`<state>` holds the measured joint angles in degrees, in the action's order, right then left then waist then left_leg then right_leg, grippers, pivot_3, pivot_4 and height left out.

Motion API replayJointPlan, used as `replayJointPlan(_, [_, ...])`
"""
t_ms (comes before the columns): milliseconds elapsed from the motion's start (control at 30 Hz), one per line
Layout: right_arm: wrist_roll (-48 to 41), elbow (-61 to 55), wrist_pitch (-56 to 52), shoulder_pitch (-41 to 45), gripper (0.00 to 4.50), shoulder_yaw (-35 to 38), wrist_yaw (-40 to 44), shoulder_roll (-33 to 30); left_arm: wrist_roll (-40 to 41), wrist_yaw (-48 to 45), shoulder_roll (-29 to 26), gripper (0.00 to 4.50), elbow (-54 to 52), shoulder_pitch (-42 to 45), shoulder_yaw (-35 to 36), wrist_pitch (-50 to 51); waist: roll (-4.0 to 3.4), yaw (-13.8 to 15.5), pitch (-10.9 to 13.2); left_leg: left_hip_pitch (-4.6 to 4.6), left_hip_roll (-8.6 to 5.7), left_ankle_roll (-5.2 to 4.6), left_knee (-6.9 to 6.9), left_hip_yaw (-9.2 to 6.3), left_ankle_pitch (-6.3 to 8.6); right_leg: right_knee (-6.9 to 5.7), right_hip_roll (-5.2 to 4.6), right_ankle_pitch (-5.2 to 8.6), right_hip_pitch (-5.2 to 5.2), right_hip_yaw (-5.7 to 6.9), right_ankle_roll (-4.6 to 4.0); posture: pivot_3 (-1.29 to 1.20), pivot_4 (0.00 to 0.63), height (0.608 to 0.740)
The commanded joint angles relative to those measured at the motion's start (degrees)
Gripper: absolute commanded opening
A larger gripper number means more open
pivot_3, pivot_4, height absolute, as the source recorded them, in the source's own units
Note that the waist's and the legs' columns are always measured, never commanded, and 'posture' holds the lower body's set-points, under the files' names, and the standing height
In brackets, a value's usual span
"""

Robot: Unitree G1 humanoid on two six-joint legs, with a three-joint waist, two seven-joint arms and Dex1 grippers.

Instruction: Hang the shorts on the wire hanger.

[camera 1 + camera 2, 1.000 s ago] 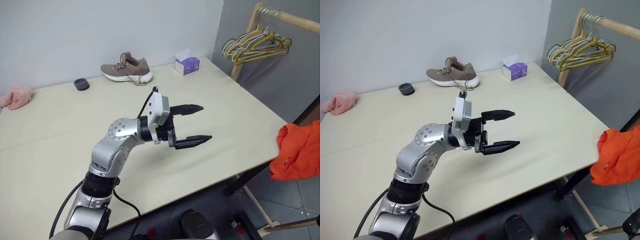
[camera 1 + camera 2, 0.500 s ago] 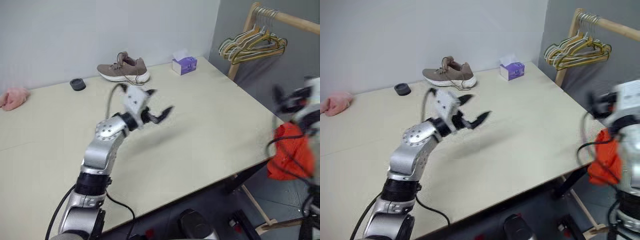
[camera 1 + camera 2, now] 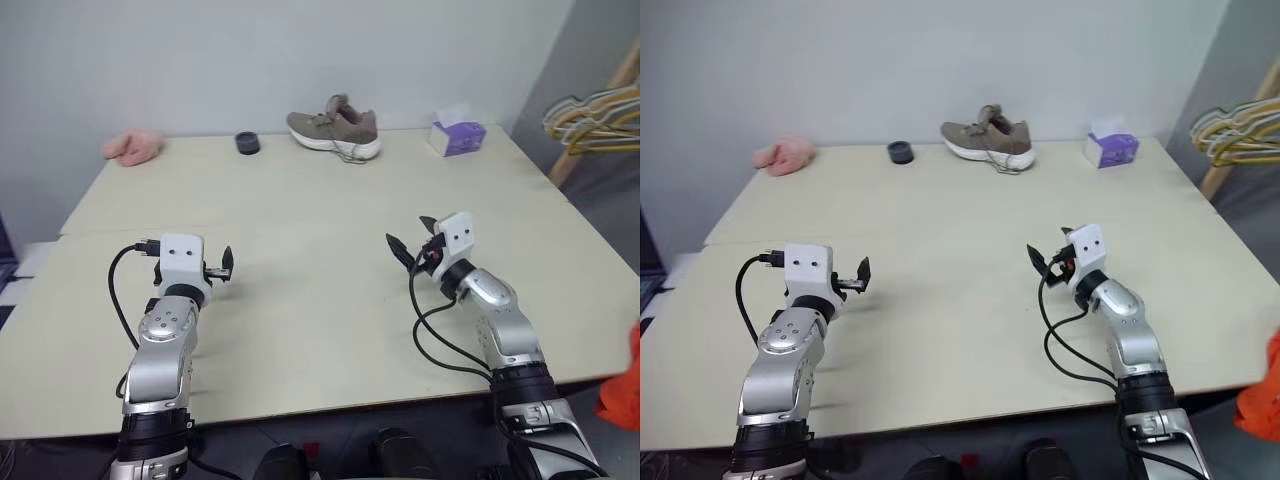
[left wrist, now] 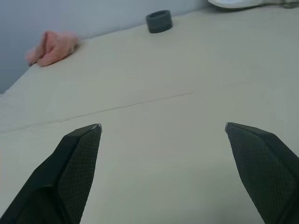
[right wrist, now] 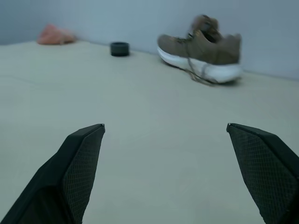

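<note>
A sliver of the bright orange shorts point(image 3: 627, 385) shows at the far right, past the table's near right corner and lower than its top. The wire hangers are in view. My left gripper point(image 3: 215, 268) hovers over the near left part of the table point(image 3: 300, 200), pointing toward the far wall. In the left wrist view its fingers point(image 4: 79, 154) stand wide apart, open with nothing between them. My right gripper point(image 3: 410, 235) hangs over the near right part of the table. It is open too, its fingers point(image 5: 79, 158) spread and aimed toward the shoe.
Along the far edge lie a brown shoe point(image 3: 335, 123), a purple tissue box point(image 3: 457, 135), a small black round thing point(image 3: 247, 143) and a pink fuzzy cloth point(image 3: 133, 146). A bunch of yellow and green hangers point(image 3: 595, 105) hangs on a wooden rack at the far right.
The view has swung left. My left arm turned from pointing right to pointing at the far wall and dropped lower. My right arm came in from the right over the table. Both grippers stayed open.
</note>
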<state>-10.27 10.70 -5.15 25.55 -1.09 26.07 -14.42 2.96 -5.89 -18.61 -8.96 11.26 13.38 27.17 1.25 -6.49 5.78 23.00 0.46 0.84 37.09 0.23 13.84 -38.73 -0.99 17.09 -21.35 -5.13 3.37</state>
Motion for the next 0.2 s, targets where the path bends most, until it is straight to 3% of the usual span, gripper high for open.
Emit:
replayJointPlan(33, [-0.6,0.5,1.7,1.0,4.47,1.2,0.9,-0.1,1.7,-1.6,-1.1,4.50,-1.6,2.0,1.0,-0.5,0.07,1.3,0.0,-0.01,0.00,0.01,0.00,-0.01,0.00,-0.02,0.02,0.00,0.01,0.01,0.00,-0.01,0.064,0.740])
replayJointPlan(200, [-0.7,0.3,1.4,0.3,4.47,1.2,1.8,-0.6,2.8,-4.4,-2.6,4.50,-1.0,2.4,0.4,-1.3,0.10,2.1,0.0,-0.06,-0.01,0.01,0.00,0.14,-0.01,-0.09,0.08,0.00,-0.02,0.01,-0.01,-0.01,0.084,0.740])
